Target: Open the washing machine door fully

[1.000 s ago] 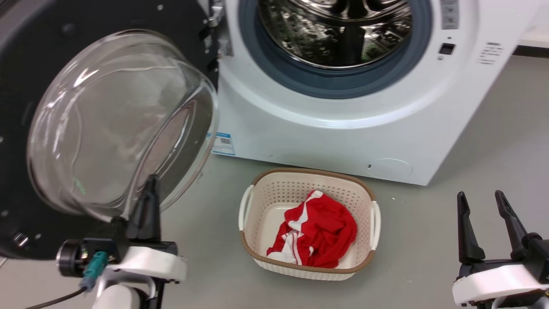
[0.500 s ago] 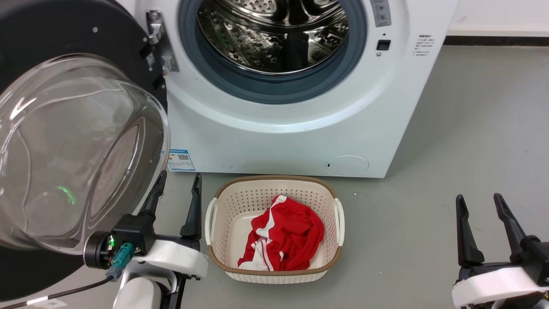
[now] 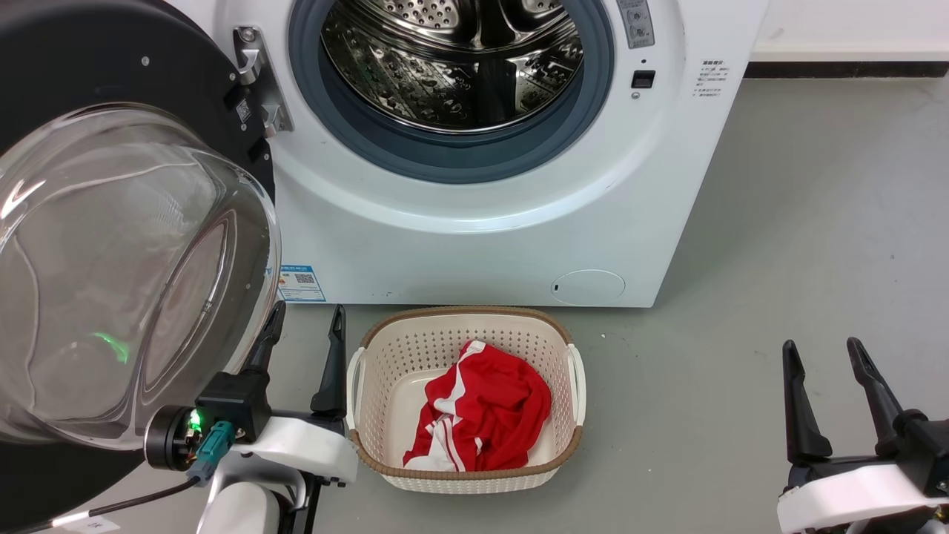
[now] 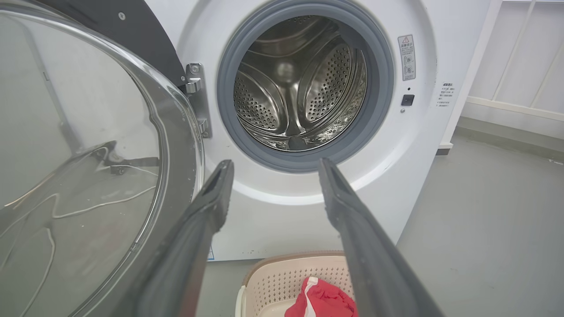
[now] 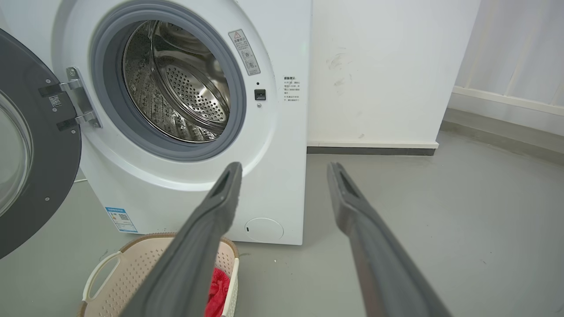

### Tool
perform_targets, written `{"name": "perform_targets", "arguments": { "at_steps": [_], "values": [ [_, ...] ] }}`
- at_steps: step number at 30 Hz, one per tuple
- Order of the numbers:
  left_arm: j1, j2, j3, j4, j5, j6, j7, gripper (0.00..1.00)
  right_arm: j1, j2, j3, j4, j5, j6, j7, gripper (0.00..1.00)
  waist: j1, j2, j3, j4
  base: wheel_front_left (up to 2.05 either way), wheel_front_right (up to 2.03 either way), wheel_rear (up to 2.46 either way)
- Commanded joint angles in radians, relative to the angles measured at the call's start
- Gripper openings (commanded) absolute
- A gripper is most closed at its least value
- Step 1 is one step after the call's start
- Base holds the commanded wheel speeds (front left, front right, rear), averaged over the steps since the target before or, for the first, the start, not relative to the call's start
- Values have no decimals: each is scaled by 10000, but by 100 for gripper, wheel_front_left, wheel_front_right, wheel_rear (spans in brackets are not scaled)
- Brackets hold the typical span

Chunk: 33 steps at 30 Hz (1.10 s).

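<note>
— Moved since a second back: mostly the head camera, so the whole picture slid. Left gripper (image 3: 307, 310) shows both fingers now; before, just one against the glass.
— Claw state?
— Left is spread wide and empty, low beside the bowl of the washing machine door (image 3: 133, 245). Its finger nearer the door may touch the glass, hard to tell. Right gripper (image 3: 820, 344) is spread too, empty, well apart from everything.
— Door?
— Swung out left of the washing machine (image 3: 474, 245) on its hinge (image 3: 256, 89), drum exposed. Basket (image 3: 460, 313) with red garment (image 3: 482, 415) sits in front, as before.
</note>
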State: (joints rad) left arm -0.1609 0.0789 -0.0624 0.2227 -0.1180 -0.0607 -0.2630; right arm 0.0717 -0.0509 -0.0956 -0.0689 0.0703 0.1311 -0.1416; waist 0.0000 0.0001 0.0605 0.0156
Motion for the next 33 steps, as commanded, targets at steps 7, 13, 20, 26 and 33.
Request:
{"name": "perform_targets", "arguments": {
  "at_steps": [7,13,20,26,33],
  "values": [
    [-11,-62,68,54,86,20,-23,100,18,15,-28,92,-10,-8,-101,100,0,-1,31,10,0,0,0],
    [-53,-79,113,47,86,-39,-23,100,-55,15,-28,180,7,-7,-173,100,0,-1,79,5,0,0,0],
    [119,-67,79,174,2,-48,29,0,23,6,-6,424,11,2,-160,0,1,-1,99,-1,0,0,0],
    [83,-87,327,367,-1084,-98,432,0,-53,-40,78,614,1237,1,-35,0,1,-1,69,-7,0,0,0],
    [173,-105,419,290,-2474,-160,720,0,-262,-121,142,881,2729,1,155,0,1,-1,32,-16,0,0,0]
  ]
}}
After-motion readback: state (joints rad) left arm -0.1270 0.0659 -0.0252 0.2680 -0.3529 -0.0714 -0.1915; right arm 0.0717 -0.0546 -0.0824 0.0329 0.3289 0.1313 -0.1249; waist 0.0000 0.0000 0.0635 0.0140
